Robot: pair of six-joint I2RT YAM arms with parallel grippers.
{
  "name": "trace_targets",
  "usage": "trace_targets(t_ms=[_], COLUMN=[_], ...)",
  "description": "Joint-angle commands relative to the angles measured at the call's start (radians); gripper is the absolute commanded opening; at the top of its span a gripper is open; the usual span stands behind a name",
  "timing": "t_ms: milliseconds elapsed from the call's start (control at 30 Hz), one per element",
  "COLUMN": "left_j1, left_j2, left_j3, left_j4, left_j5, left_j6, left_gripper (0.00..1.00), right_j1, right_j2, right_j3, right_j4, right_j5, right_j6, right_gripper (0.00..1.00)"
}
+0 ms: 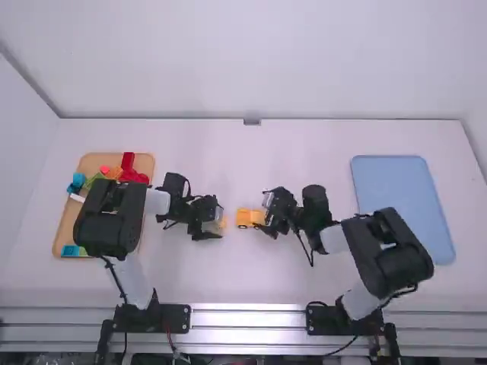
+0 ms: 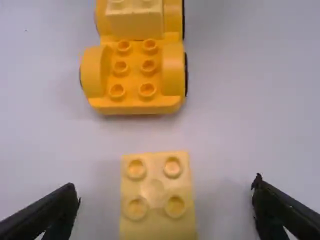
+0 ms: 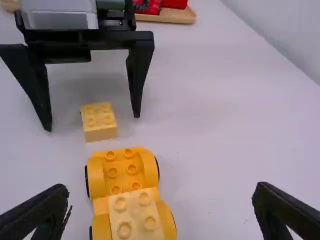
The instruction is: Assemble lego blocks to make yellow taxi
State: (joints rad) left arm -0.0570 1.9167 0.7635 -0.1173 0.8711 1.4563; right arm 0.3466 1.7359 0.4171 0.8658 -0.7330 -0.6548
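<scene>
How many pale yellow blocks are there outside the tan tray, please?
2: one lies on the table between the open fingers of the left gripper; the other sits on the wheeled yellow base. More could be hidden beneath the arms.

The robot's left arm (image 1: 135, 280) and right arm (image 1: 359, 298) have smooth white links between bulky, rounded black joints. Thin black cables (image 1: 114, 280) loop outside them, and black rectangular plates (image 1: 169, 318) flank their bases. The left gripper (image 1: 221, 221) and right gripper (image 1: 263, 216) are black; the left one has a straight crossbar (image 3: 90, 41) and two long, tapering fingers (image 3: 139, 70).
</scene>
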Motion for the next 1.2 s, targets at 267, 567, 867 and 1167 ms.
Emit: trace_targets(t_ms=[267, 567, 867, 1167], left_j1=[-0.008, -0.008, -0.008, -0.008], left_j2=[0.013, 0.013, 0.013, 0.013], left_j3=[-0.029, -0.029, -0.029, -0.048], left_j4=[0.078, 0.076, 0.108, 0.111], left_j5=[0.011, 0.042, 0.064, 0.056], left_j6=[-0.105, -0.103, -0.155, -0.159], left_gripper=[0.96, 0.95, 0.87, 0.61], right_j1=[-0.026, -0.106, -0.058, -0.050], right_j2=[0.237, 0.406, 0.451, 0.451], right_j3=[0.113, 0.252, 0.317, 0.317], right_j4=[-0.081, -0.098, -0.251, -0.245], right_j5=[-0.133, -0.435, -0.407, -0.385], right_j6=[-0.166, -0.251, -0.345, -0.344], right_gripper=[0.98, 0.98, 1.00, 0.71])
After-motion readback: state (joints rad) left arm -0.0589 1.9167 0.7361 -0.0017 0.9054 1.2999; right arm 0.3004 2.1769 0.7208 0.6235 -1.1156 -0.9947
